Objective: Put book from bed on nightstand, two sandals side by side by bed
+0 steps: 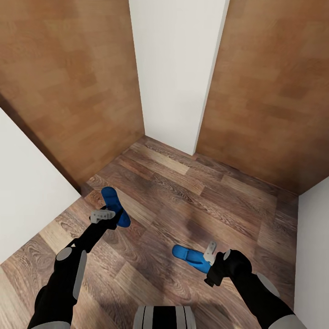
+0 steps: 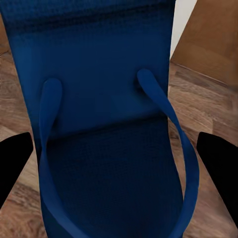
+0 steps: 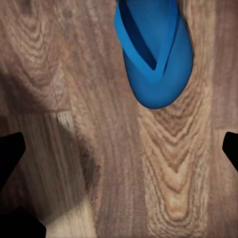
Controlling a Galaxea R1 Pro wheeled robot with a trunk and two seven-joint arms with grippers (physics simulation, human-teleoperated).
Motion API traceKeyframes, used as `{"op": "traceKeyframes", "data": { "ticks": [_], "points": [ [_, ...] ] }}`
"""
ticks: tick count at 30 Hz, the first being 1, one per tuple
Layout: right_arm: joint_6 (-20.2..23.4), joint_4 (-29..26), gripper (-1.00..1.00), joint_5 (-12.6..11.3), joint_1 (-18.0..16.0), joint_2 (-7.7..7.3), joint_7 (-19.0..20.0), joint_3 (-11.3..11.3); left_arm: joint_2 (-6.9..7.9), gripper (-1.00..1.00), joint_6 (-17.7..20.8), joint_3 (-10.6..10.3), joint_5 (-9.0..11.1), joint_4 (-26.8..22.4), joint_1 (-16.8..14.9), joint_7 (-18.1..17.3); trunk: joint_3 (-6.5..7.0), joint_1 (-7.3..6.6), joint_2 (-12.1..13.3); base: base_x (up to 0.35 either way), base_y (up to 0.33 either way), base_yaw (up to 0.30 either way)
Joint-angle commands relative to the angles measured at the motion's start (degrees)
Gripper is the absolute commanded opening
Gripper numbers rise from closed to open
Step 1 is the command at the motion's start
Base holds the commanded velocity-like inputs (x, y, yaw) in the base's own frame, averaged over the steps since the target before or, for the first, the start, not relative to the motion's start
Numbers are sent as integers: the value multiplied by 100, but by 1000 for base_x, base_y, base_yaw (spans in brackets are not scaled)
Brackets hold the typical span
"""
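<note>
The robot stands on a brown wood-plank floor [image 1: 183, 201] in a narrow space, and in front of it a white wall panel [image 1: 176, 68] rises between two tall brown wooden surfaces [image 1: 68, 82]. I take this white panel as my landmark. Two flat bright blue sandals are near the robot, both on the robot's side of the panel. The first blue sandal [image 1: 115, 205] is at the left end effector [image 1: 101, 214], to the left of the panel's foot; in the head view the pale fingers lie across the middle of the sandal. In the left wrist view this sandal [image 2: 106, 124] is very close to the camera, with its two blue straps visible, and the dark finger tips [image 2: 12, 163] stand on either side of it, so the left end effector looks closed around the sandal, though I cannot see the contact itself. The second blue sandal [image 1: 192, 258] is lower and to the right, nearer to the robot, and the right end effector [image 1: 214, 256] is at its right end. From the head view it seems to lie on the floor there. In the right wrist view the rounded end of this sandal [image 3: 156, 54] shows over the planks, and the two dark finger tips [image 3: 11, 153] are wide apart at the picture's edges, so the right end effector does not grip it.
</note>
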Motion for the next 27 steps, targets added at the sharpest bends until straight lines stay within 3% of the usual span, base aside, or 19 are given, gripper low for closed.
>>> {"op": "traceKeyframes", "data": {
  "ticks": [1, 16, 27],
  "points": [
    [10, -9, 100, 59, -4, -5, 48, 13, -8, -100, 28, 20, -43, -11, -4, -46, -4, -1, -2, 0, 0, 0],
    [10, -458, 100, 22, 14, -16, -41, -5, -28, -100, 20, -61, -50, 200, 22, -73, -4, -1, -2, 0, 0, 0],
    [10, -615, 100, 24, 14, -14, -40, 3, -28, -100, 20, -78, -50, 205, 23, -64, -248, 27, -17, 0, 0, 0]
  ]
}}
